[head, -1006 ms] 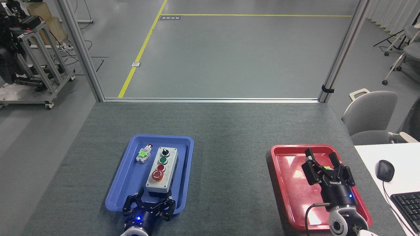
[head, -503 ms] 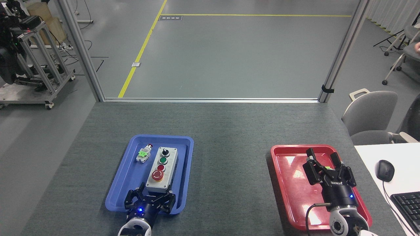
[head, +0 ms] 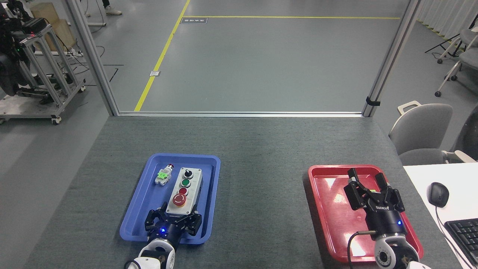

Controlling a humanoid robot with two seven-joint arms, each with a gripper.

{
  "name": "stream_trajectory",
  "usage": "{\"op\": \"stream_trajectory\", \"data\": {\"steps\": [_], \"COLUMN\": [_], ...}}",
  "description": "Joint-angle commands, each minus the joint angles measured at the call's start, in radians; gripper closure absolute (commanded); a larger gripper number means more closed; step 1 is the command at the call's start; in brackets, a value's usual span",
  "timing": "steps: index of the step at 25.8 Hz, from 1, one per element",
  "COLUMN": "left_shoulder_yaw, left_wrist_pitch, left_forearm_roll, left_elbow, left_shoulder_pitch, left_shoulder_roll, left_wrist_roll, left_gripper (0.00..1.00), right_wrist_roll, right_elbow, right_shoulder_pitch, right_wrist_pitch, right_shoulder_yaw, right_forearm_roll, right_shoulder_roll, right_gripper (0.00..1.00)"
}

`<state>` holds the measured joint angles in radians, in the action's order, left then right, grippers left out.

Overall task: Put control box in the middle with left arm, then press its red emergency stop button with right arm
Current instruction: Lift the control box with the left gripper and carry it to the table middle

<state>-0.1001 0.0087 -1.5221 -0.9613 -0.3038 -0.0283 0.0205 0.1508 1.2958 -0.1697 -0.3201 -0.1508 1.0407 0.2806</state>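
A dark grey felt tabletop (head: 261, 168) fronts a taped workshop floor. At seven o'clock a blue tray (head: 149, 203) holds the control box (head: 191, 194), its red emergency stop button (head: 179, 200) nearest the robot. At four o'clock lies a red tray (head: 328, 209). The left gripper (head: 174, 216) spreads wide, claws flanking the box's near end; contact cannot be told. The right gripper (head: 368, 183) hangs open over the red tray, holding nothing.

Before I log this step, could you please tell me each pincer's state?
Left pincer: open, at the near end of the control box, holding nothing.
Right pincer: open, empty.
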Motion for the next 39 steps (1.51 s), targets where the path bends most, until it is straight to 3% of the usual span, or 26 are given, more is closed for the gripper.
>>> {"op": "stream_trajectory", "data": {"steps": [1, 7, 18, 21, 24, 27, 39], "left_shoulder_yaw": [-0.001, -0.003, -0.001, -0.001, 0.000, 0.000, -0.009], "left_wrist_pitch": [-0.001, -0.001, -0.001, -0.003, -0.004, -0.006, -0.035], "left_forearm_roll": [-0.007, -0.007, -0.003, -0.001, 0.000, 0.000, 0.094], "left_elbow": [0.021, 0.046, 0.038, 0.026, -0.004, -0.039, -0.272], "left_shoulder_pitch": [-0.015, -0.044, -0.046, -0.046, -0.041, -0.032, 0.028], "left_shoulder_roll": [0.004, 0.007, 0.016, 0.018, 0.024, 0.047, 0.036], "left_wrist_roll": [-0.001, -0.001, 0.001, 0.009, 0.027, 0.033, 0.029], "left_gripper": [0.00, 0.03, 0.55, 0.73, 1.00, 1.00, 1.00], "right_wrist_roll": [0.000, -0.004, -0.004, -0.004, -0.004, -0.002, 0.000], "right_elbow": [-0.001, -0.006, -0.013, -0.015, -0.029, -0.029, -0.030], "right_shoulder_pitch": [0.002, 0.001, 0.012, 0.013, 0.006, 0.002, -0.002], "right_wrist_pitch": [0.003, 0.006, 0.007, 0.009, 0.007, 0.006, 0.009], "right_shoulder_yaw": [0.000, 0.000, 0.002, 0.000, 0.000, -0.001, -0.012], "right_forearm_roll": [0.001, -0.001, 0.002, 0.002, 0.002, 0.001, 0.001], "right_shoulder_roll": [0.000, 0.023, 0.025, 0.026, 0.043, 0.043, 0.040], "right_gripper": [0.01, 0.01, 0.01, 0.01, 0.01, 0.01, 0.01]}}
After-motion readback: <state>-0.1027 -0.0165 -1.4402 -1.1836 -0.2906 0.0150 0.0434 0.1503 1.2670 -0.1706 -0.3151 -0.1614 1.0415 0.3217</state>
